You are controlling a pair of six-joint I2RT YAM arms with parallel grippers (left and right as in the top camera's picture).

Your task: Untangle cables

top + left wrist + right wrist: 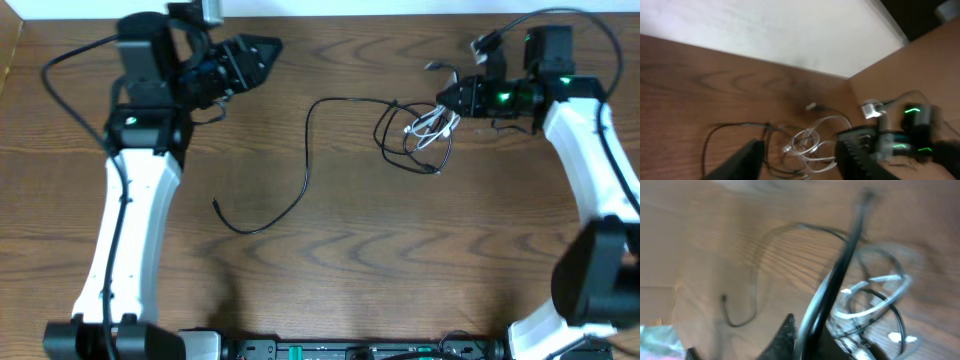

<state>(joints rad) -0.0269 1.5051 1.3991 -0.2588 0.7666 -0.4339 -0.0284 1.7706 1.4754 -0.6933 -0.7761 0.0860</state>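
The black cable (306, 170) runs from a loose end at mid-table up and right into a tangle of loops. The white cable (432, 125) is coiled inside those loops. My right gripper (447, 100) sits at the tangle's upper right edge, shut on the black cable, whose plug end sticks out behind it. In the blurred right wrist view the black cable (840, 275) crosses close past my right gripper (810, 330), with the white cable (875, 295) to the right. My left gripper (262, 55) is open and empty at the far left, pointing right. The left wrist view shows my left gripper (800, 142) with the white cable (812, 145) far beyond it.
The table is brown wood (350, 260). A pale wall (765, 30) borders its far edge. The right arm's own thick black wires (505, 30) loop above its wrist.
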